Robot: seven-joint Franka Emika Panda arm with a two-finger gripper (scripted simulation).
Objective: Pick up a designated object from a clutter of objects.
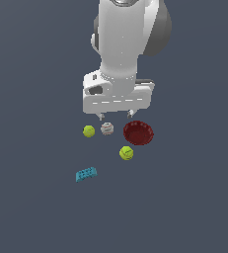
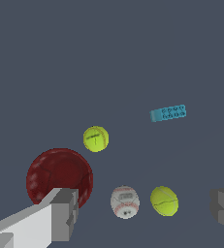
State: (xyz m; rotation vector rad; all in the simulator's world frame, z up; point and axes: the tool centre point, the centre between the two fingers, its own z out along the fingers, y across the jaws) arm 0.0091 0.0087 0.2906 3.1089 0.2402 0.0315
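The tennis ball [image 1: 126, 153], yellow-green with thin dark curved lines, lies in front of the dark red fluted bowl [image 1: 138, 132]; it also shows in the wrist view [image 2: 95, 139], beside the bowl [image 2: 60, 177]. My gripper [image 1: 116, 115] is open and empty, hovering above the whitish-grey ball [image 1: 107, 128]. It is well short of the tennis ball. In the wrist view the gripper [image 2: 143, 212] straddles the whitish-grey ball [image 2: 125, 202] and the other yellow-green ball [image 2: 164, 201].
The other yellow-green ball [image 1: 89, 131] lies at the exterior view's left of the whitish-grey ball. A teal studded block [image 1: 86, 174] lies farther forward and to the left, also in the wrist view [image 2: 168, 113]. The floor is plain dark grey.
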